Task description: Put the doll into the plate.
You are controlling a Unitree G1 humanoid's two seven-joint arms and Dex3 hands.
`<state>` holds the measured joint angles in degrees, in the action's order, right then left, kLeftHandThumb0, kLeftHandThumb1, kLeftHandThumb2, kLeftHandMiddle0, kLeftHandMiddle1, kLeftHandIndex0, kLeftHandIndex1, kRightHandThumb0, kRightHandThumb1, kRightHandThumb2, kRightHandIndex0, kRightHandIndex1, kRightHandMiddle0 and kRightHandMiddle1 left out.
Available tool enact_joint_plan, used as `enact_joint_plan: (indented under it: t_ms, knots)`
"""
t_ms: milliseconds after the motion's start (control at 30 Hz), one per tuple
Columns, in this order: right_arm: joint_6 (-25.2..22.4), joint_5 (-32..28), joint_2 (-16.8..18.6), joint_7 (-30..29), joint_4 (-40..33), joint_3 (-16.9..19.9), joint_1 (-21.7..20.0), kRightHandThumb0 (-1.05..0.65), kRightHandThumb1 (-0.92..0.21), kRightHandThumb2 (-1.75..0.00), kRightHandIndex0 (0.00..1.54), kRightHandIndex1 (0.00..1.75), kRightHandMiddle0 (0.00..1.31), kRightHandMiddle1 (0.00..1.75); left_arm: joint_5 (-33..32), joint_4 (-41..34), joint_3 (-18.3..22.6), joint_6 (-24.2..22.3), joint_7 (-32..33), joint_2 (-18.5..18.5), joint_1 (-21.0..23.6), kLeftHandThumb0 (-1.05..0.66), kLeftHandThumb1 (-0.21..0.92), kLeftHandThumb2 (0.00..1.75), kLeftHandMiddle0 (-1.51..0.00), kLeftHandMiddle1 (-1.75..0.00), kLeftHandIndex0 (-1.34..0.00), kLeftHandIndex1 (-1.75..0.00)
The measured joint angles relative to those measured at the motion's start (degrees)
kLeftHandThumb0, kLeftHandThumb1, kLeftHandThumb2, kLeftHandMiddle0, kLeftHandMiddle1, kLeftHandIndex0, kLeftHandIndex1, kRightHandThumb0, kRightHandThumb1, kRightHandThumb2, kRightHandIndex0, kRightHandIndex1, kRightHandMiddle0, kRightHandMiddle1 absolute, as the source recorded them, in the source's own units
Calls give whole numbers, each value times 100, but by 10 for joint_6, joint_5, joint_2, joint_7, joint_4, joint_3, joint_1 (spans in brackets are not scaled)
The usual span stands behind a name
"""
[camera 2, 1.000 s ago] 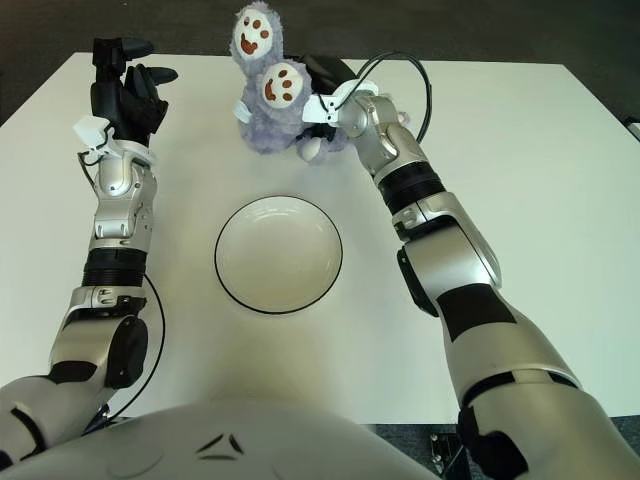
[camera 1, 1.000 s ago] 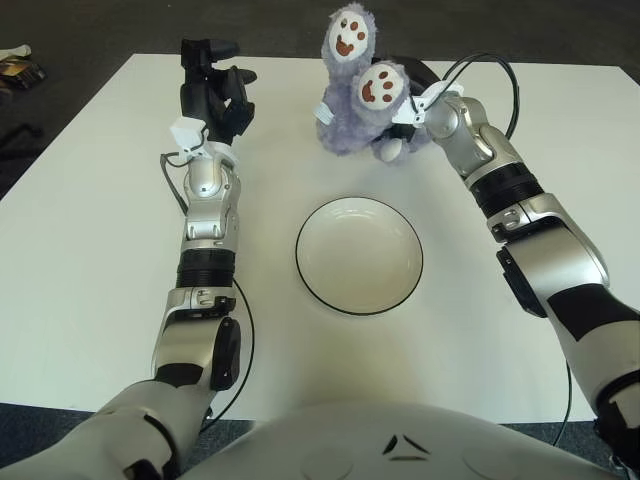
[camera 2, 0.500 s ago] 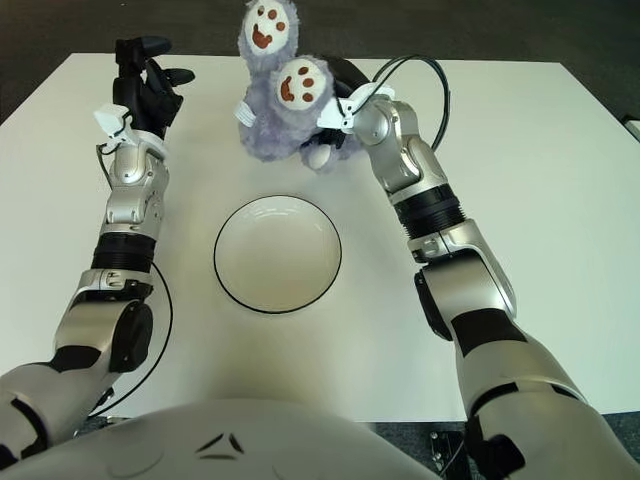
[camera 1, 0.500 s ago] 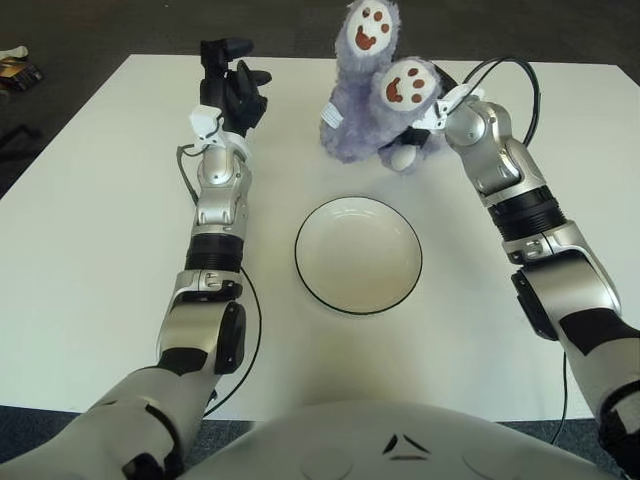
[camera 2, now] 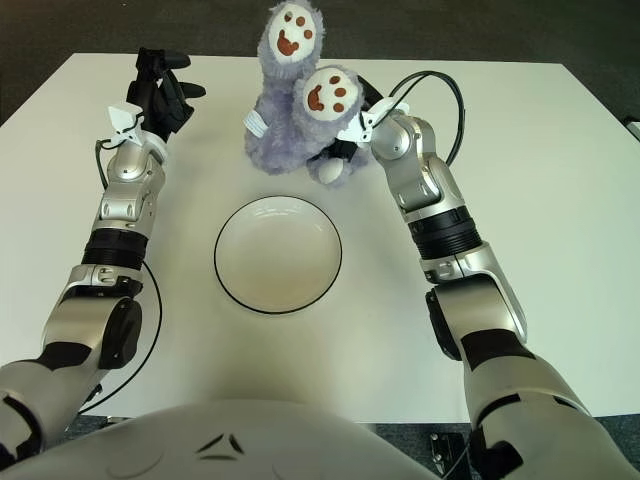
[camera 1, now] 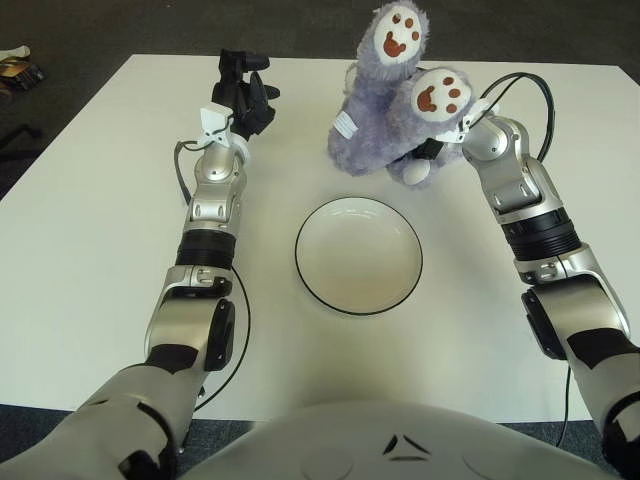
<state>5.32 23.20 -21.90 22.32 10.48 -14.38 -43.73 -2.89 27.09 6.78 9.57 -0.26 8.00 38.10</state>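
free: bare desk along left, right and near edges | plate mid-desk, nothing over it | block: doll at far edge, just beyond plate | left hand left of doll, gap between

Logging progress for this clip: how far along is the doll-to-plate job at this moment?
Done: the right hand is at the fluffy purple plush doll and appears to grip it from behind. In hand: the doll sits beyond the round white black-rimmed plate, paws up. Left: carrying it over and into the plate, which holds nothing. The left hand shows left of the doll, open.
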Motion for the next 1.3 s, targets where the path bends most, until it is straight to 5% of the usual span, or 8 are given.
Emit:
enact_joint_plan:
  t_ms: [467, 1000, 1300]
  knots:
    - [-1, -59, 0, 23, -50, 22, 39, 0, 6, -169, 94, 158, 68, 175, -2, 22, 0, 4, -12, -1, 12, -80, 92, 100, -26, -145, 0, -168]
    - [-20, -88, -14, 61, -116, 37, 74, 0, 6, -171, 91, 165, 68, 175, -19, 64, 7, 36, -20, -12, 32, -83, 92, 83, -26, -121, 0, -122]
    - [-51, -117, -11, 75, -140, 41, 91, 0, 7, -171, 92, 163, 69, 175, -26, 73, 8, 35, -20, -21, 44, -83, 92, 79, -32, -118, 0, -119]
